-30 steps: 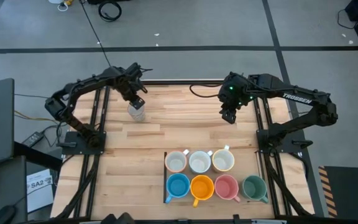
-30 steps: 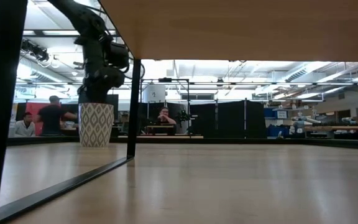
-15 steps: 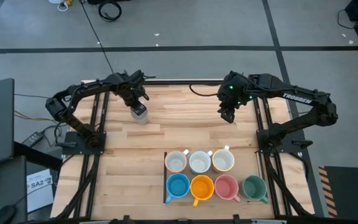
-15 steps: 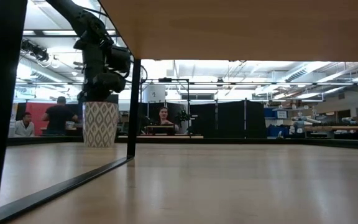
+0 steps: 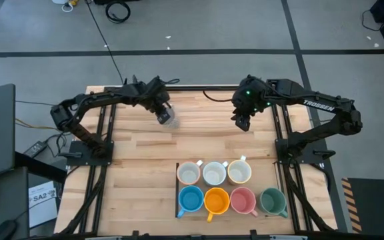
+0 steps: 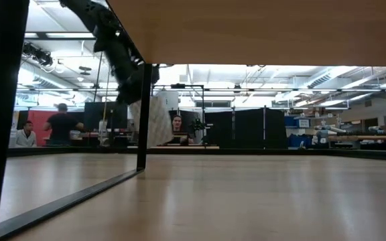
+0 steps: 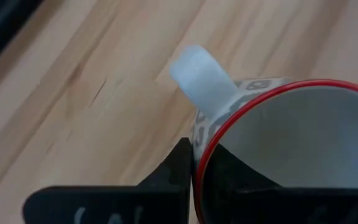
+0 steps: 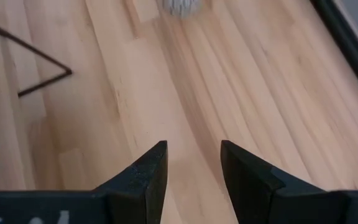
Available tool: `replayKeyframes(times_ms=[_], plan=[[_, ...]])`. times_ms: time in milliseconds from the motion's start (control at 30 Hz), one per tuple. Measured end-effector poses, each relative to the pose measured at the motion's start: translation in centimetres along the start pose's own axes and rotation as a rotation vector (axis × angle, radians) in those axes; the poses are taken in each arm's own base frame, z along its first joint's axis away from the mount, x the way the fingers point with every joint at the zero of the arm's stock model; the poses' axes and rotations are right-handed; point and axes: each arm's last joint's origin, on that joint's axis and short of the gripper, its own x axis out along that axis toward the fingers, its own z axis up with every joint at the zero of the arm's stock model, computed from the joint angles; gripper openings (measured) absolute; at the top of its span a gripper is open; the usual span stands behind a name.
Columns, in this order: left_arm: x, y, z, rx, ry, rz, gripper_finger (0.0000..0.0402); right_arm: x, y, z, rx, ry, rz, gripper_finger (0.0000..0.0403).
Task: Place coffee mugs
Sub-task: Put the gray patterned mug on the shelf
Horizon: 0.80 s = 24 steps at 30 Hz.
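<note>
Left gripper (image 5: 163, 112) pinches the rim of a patterned white mug (image 5: 167, 118) with a red lip — you see it in the left wrist view with one finger inside the rim, one outside, handle (image 7: 201, 78) pointing away from the fingers — and carries it tilted above the far-left part of the table (image 5: 139, 167). From there, the seven mugs (image 5: 231, 185) already set in two rows lie toward the near right, the open end of the back row being your likely target — but for now the left arm carries the mug right, toward your right gripper (image 5: 241, 121), which moves in with fingers parted over the far right.
</note>
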Motion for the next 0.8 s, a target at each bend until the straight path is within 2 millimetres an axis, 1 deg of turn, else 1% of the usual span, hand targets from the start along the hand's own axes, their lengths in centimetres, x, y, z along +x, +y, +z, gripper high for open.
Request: replayKeyframes(times_ms=[133, 233, 400, 467, 600, 800], plan=[[-0.9, -1.6, 1.9, 0.053, -0.062, -0.023, 0.0027, 0.0, 0.1, 0.8, -0.01, -0.083, 0.008, 0.0154], [-2.2, -2.5, 3.5, 0.082, -0.127, -0.016, 0.0028, -0.1, 0.2, 1.6, -0.02, -0.168, 0.016, 0.0154], [-4.2, -3.6, 5.6, 0.11, -0.219, -0.022, 0.0029, -0.4, 0.3, 2.7, -0.011, -0.286, 0.021, 0.0154], [-4.6, -4.0, 6.4, 0.132, -0.252, -0.027, 0.003, -0.5, 0.3, 3.0, 0.0, -0.321, 0.007, 0.0154], [-4.7, -4.9, 8.0, 0.16, -0.27, -0.04, 0.003, -0.6, 0.2, 3.2, 0.002, -0.344, -0.012, 0.0154], [-3.5, -7.0, 11.0, 0.245, -0.257, -0.064, 0.0031, -0.6, 0.2, 3.2, 0.038, -0.34, -0.008, 0.0154]])
